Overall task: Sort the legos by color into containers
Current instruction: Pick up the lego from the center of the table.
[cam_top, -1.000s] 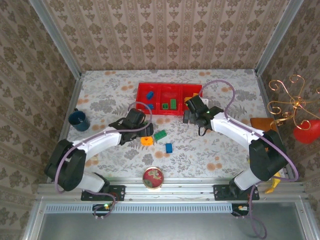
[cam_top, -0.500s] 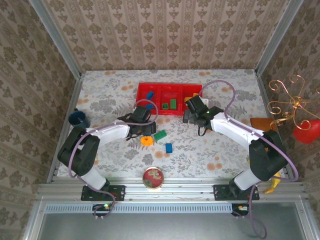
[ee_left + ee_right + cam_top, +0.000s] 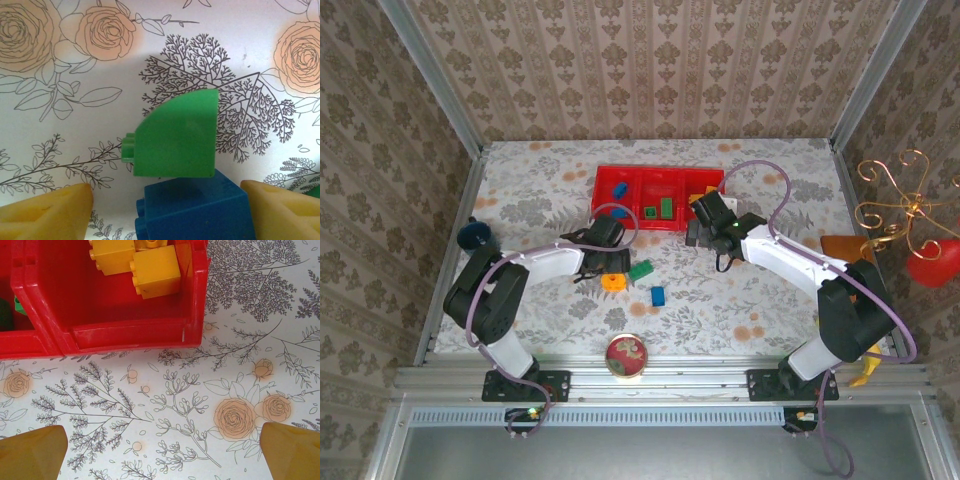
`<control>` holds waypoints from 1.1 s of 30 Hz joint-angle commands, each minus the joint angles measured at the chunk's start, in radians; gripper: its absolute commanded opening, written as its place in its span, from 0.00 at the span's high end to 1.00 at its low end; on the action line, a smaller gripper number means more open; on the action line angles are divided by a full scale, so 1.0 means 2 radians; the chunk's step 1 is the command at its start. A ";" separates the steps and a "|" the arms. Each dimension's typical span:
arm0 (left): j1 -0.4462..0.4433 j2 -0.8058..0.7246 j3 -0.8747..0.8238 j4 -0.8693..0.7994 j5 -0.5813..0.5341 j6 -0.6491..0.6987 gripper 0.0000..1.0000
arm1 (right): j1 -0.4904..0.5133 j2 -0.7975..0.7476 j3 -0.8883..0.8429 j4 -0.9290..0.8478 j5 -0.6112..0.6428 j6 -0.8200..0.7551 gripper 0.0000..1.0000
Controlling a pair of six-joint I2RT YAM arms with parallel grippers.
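Observation:
A blue lego [image 3: 192, 210] lies between the fingers of my left gripper [image 3: 165, 200], which is open. The right finger [image 3: 285, 210] is at the block's side and the left finger [image 3: 45, 210] stands apart from it. A green lego [image 3: 175, 135] touches the blue one on its far side. In the top view the left gripper [image 3: 610, 260] hovers by an orange ring [image 3: 613, 282], a green lego [image 3: 640, 270] and another blue lego [image 3: 658, 295]. The red tray [image 3: 655, 178] holds blue, green and yellow legos [image 3: 155, 272]. My right gripper [image 3: 160, 460] is open and holds nothing, just in front of the tray [image 3: 125, 335].
A dark blue cup [image 3: 475, 235] stands at the left edge. A small round dish [image 3: 626, 356] sits near the front rail. At the right are a gold wire stand [image 3: 905, 210] and a banana [image 3: 865, 375]. Patterned walls close in three sides.
The left gripper has shifted slightly right and its jaws have narrowed around the blue lego. The left arm's elbow has folded in. The right arm has not moved.

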 commanded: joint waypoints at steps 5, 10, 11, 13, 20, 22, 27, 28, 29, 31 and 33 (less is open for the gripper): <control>-0.003 -0.012 -0.001 -0.031 -0.025 -0.003 0.31 | 0.004 0.014 0.011 -0.002 0.006 0.010 0.00; -0.001 -0.014 0.000 -0.034 -0.030 -0.004 0.33 | 0.004 0.021 0.017 -0.004 0.004 0.010 0.00; -0.001 -0.014 0.001 -0.034 -0.030 -0.004 0.33 | 0.004 0.021 0.018 -0.004 0.003 0.010 0.00; -0.001 -0.012 0.001 -0.035 -0.029 -0.003 0.32 | 0.004 0.022 0.019 -0.004 0.003 0.010 0.00; 0.000 0.000 0.005 -0.021 -0.022 -0.002 0.29 | 0.004 0.024 0.023 -0.008 0.005 0.010 0.00; 0.001 0.005 0.007 -0.016 -0.020 0.000 0.31 | 0.004 0.024 0.022 -0.009 0.005 0.011 0.00; 0.003 0.017 0.015 -0.011 -0.020 0.005 0.44 | 0.004 0.025 0.022 -0.010 0.004 0.012 0.00; 0.003 0.018 0.016 -0.010 -0.020 0.005 0.46 | 0.004 0.024 0.023 -0.011 0.005 0.013 0.00; 0.004 0.018 0.016 -0.011 -0.020 0.005 0.48 | 0.005 0.023 0.023 -0.011 0.005 0.012 0.00; 0.004 0.016 0.016 -0.011 -0.020 0.005 0.53 | 0.005 0.022 0.022 -0.011 0.005 0.012 0.00; 0.004 0.012 0.012 -0.013 -0.022 0.006 0.58 | 0.005 0.020 0.023 -0.012 0.006 0.012 0.00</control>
